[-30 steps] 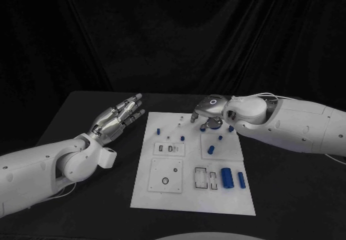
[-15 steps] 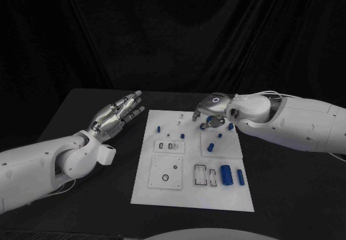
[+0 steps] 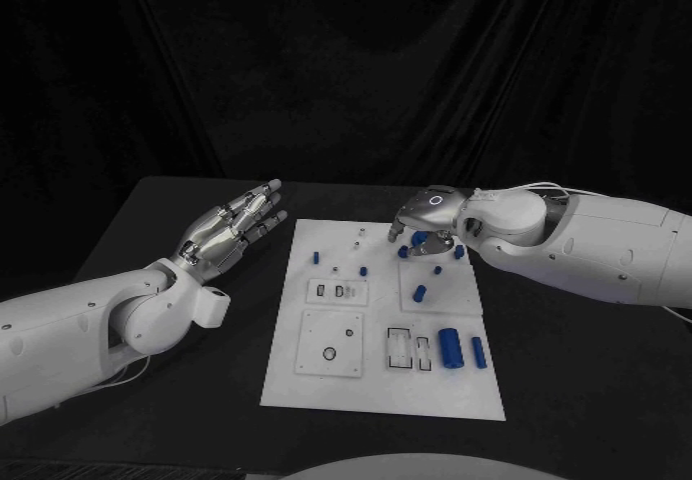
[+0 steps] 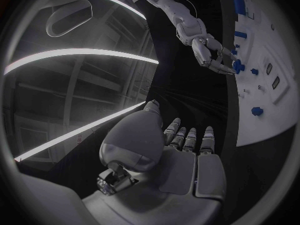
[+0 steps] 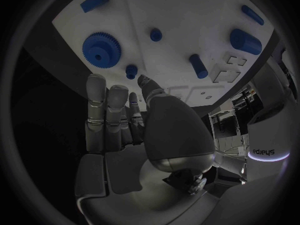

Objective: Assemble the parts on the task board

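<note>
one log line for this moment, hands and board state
left hand: open, beside task board | right hand: part open over blue gear

Task board [image 3: 378,400] mid-table [image 3: 173,215]; left robot hand [image 3: 231,232] beside its left edge, right robot hand [image 3: 427,226] above far right corner.

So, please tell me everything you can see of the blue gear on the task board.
The blue gear is a flat round wheel that looks like plastic, with fine teeth all around its rim and a raised hub with a small hole in the middle. It lies flat on the white task board, near the far right corner. The right hand hovers just over it, fingers extended toward it. They do not touch it.
</note>
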Controlling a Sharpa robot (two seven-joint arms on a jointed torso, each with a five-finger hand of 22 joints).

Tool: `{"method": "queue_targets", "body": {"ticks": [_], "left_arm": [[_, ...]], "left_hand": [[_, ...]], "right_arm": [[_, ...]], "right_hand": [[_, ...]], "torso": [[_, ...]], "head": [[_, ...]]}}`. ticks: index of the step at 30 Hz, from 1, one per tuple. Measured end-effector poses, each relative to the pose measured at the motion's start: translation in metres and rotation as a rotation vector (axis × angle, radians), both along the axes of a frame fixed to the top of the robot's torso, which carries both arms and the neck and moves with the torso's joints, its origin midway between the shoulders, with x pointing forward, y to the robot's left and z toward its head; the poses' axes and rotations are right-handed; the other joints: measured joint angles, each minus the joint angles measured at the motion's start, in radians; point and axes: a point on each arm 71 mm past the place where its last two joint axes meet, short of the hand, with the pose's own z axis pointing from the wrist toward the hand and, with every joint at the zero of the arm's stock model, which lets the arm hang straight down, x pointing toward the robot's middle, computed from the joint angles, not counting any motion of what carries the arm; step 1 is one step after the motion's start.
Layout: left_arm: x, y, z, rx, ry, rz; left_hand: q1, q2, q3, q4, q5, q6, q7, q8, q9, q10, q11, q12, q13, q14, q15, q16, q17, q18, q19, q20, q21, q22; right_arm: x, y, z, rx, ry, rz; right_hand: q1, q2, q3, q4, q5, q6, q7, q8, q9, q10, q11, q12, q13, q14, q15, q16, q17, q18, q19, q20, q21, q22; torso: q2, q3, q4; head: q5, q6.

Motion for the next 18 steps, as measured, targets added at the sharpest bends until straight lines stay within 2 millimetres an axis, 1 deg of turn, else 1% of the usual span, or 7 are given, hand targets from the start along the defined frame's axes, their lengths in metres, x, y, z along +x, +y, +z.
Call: {"method": "queue_targets", "body": {"ticks": [5, 8, 10, 14, 15, 17, 18], "left_arm": [[0.001, 0.000, 0.000, 0.000, 0.000, -0.001], [0.001, 0.000, 0.000, -0.001, 0.000, -0.003], [0.001, 0.000, 0.000, -0.001, 0.001, -0.004], [0.002, 0.000, -0.001, -0.002, 0.001, -0.006], [0.002, 0.000, -0.001, -0.002, 0.001, -0.007], [0.002, 0.000, -0.001, -0.002, 0.001, -0.008], [0.002, 0.001, -0.001, -0.002, 0.001, -0.008]], "left_hand": [[0.000, 0.000, 0.003, 0.003, 0.000, 0.004, -0.003, 0.000, 0.000, 0.000, 0.000, 0.000, 0.000, 0.000, 0.000, 0.000, 0.000, 0.000, 0.000, 0.000, 0.000, 0.000], [0.000, 0.000, 0.003, 0.003, 0.000, 0.008, 0.000, 0.005, 0.001, 0.000, 0.000, 0.000, 0.000, 0.000, 0.000, 0.000, 0.000, 0.000, 0.000, 0.000, 0.000, 0.000], [0.000, 0.000, 0.003, 0.003, 0.000, 0.011, 0.004, 0.005, 0.001, 0.002, 0.002, 0.000, 0.000, 0.000, 0.000, 0.000, 0.000, 0.000, 0.001, 0.001, 0.000, 0.000], [0.000, 0.000, 0.004, 0.001, 0.000, 0.011, 0.004, 0.005, 0.001, 0.003, 0.003, 0.000, 0.000, 0.000, 0.000, 0.000, 0.000, 0.000, 0.004, 0.004, 0.000, 0.000], [0.000, 0.000, 0.006, 0.000, 0.000, 0.013, 0.006, 0.005, 0.001, 0.003, 0.003, 0.000, 0.000, 0.000, 0.000, 0.000, 0.000, 0.000, 0.004, 0.004, 0.000, 0.000], [0.000, 0.000, 0.006, 0.000, 0.000, 0.019, 0.004, 0.005, 0.002, 0.003, 0.003, 0.000, 0.000, 0.000, 0.000, 0.000, 0.000, 0.000, 0.003, 0.004, 0.000, 0.000], [0.000, 0.000, 0.006, 0.000, 0.000, 0.018, 0.004, 0.005, 0.002, 0.003, 0.003, 0.000, 0.000, 0.000, 0.000, 0.000, 0.000, 0.000, 0.000, 0.007, 0.000, 0.000]], "right_arm": [[0.002, -0.003, -0.005, -0.005, 0.006, -0.011], [0.003, -0.003, -0.010, -0.009, 0.013, -0.016], [0.004, -0.004, -0.014, -0.011, 0.018, -0.018], [0.005, -0.004, -0.020, -0.014, 0.026, -0.020], [0.005, -0.003, -0.021, -0.014, 0.028, -0.020], [0.005, -0.003, -0.023, -0.015, 0.031, -0.018], [0.005, -0.003, -0.024, -0.014, 0.031, -0.017]], "right_hand": [[0.000, 0.000, 0.013, -0.007, 0.011, 0.000, 0.000, 0.004, 0.007, 0.000, 0.000, 0.013, 0.006, 0.004, 0.003, 0.014, 0.020, 0.000, 0.004, 0.004, 0.014, 0.020], [0.000, 0.000, 0.015, -0.007, 0.011, 0.000, 0.000, 0.004, 0.009, 0.000, 0.000, 0.015, 0.008, 0.007, 0.000, 0.014, 0.024, 0.000, 0.004, 0.004, 0.019, 0.029], [0.000, 0.000, 0.020, -0.009, 0.011, 0.005, 0.000, 0.010, 0.012, 0.000, 0.000, 0.023, 0.010, 0.007, 0.000, 0.019, 0.028, 0.000, 0.007, 0.007, 0.025, 0.038], [0.000, 0.000, 0.027, -0.010, 0.010, 0.013, 0.002, 0.017, 0.020, 0.000, 0.000, 0.030, 0.014, 0.007, 0.000, 0.022, 0.034, 0.000, 0.007, 0.007, 0.029, 0.048], [0.000, 0.000, 0.030, -0.013, 0.006, 0.018, 0.000, 0.017, 0.023, 0.000, 0.000, 0.035, 0.016, 0.007, 0.000, 0.022, 0.034, -0.001, 0.007, 0.007, 0.029, 0.050], [0.000, 0.000, 0.038, -0.013, 0.003, 0.018, 0.000, 0.022, 0.029, 0.009, 0.000, 0.047, 0.021, 0.007, 0.000, 0.022, 0.036, -0.017, 0.007, 0.007, 0.034, 0.055], [0.000, 0.000, 0.045, -0.017, 0.003, 0.028, -0.001, 0.029, 0.035, 0.017, -0.002, 0.055, 0.025, 0.007, 0.000, 0.029, 0.040, -0.016, 0.007, 0.007, 0.034, 0.059]], "torso": [[-0.002, -0.0005, -0.0013], [-0.003, -0.0007, -0.0021], [-0.003, -0.0009, -0.0025], [-0.004, -0.0010, -0.0023], [-0.004, -0.0010, -0.0020], [-0.004, -0.0010, -0.0014], [-0.004, -0.0010, -0.0012]], "head": [[0.000, -0.004], [0.003, -0.007], [0.004, -0.008], [0.007, -0.013], [0.007, -0.014], [0.008, -0.017], [0.008, -0.017]]}}
